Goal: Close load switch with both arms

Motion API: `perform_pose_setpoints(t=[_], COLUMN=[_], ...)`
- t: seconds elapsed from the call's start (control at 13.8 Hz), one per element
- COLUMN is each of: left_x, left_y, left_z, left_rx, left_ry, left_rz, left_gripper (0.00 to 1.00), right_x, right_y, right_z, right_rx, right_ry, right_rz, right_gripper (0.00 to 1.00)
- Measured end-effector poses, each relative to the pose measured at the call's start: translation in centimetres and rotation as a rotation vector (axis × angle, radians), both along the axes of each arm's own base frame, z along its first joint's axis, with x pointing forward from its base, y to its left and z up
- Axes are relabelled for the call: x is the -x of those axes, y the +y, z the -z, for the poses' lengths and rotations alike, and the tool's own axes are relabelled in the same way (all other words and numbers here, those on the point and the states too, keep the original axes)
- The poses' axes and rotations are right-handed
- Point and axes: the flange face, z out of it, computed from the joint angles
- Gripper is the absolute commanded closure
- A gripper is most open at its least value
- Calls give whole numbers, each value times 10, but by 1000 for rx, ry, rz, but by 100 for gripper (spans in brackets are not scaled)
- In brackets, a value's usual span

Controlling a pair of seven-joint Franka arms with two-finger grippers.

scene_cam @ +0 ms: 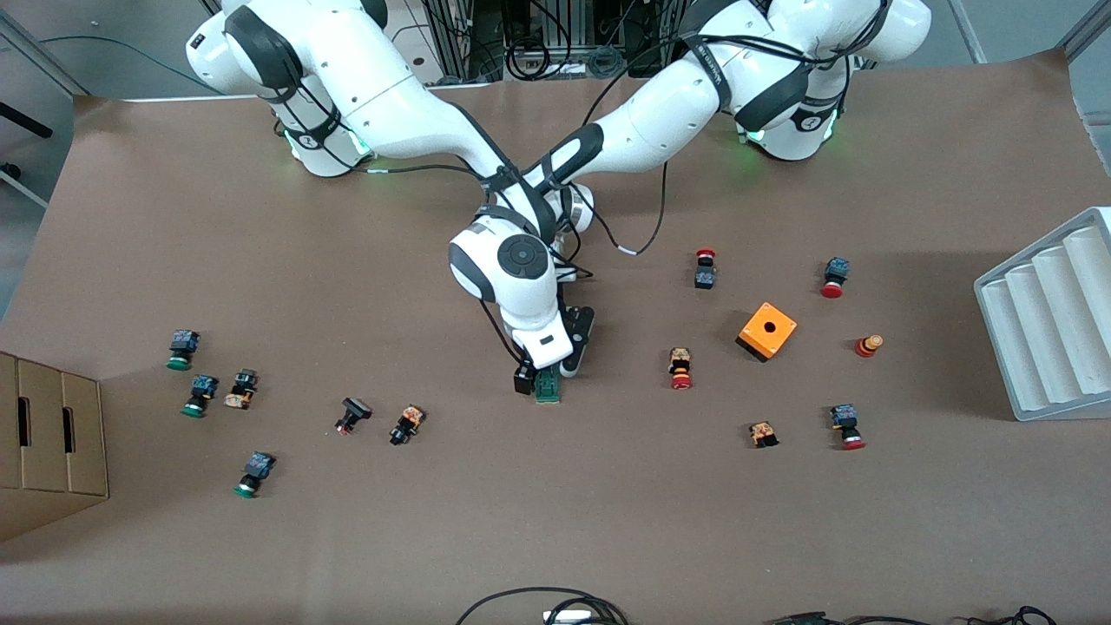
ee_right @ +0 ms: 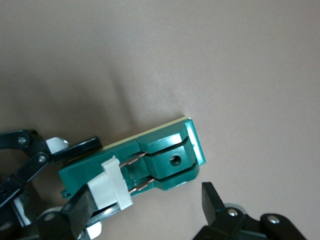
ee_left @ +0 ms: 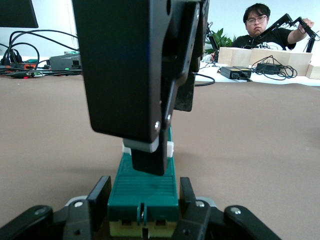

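The left wrist view caught the grip: the left pincer (ee_left: 143, 199) clamped the switch (ee_left: 143, 182) at one end, a finger (ee_left: 100, 196) on each long side. Over it hung the right pincer (ee_left: 150, 90), one finger planted on the white lever (ee_left: 170, 148).

The right wrist view showed it from above. The right pincer (ee_right: 145, 207) was spread wide, one finger (ee_right: 80, 215) against the lever (ee_right: 112, 182), the other finger (ee_right: 210, 202) clear of the block. The switch (ee_right: 150, 165) was a narrow dark-green block on a pale base, with two copper strips running from the lever to a green end piece with a round hole.

The front view alone placed it: the switch (scene_cam: 548, 388) lay mid-worktop (scene_cam: 555, 521), under both arms. Buttons (scene_cam: 191, 369) lay scattered toward either end. An orange box (scene_cam: 766, 330) showed a hole on top. Whether anything lay in the cardboard box (scene_cam: 52, 434) or the grey rack (scene_cam: 1041, 312) could not be told.
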Motion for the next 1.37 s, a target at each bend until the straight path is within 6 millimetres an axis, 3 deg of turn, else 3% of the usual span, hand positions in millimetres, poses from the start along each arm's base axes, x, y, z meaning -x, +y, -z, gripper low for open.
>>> perform_pose_setpoints(t=[0.72,1.37], left_x=[0,0], left_y=[0,0], left_z=[0,0], left_rx=[-1,-1], left_ry=[-1,-1], left_rz=[1,1], left_gripper=[38,38], right_x=[5,-2], right_y=[6,8], right_z=[0,-10], right_rx=[1,-14], right_ry=[3,-23], right_rz=[-9,-7], right_gripper=[26,27])
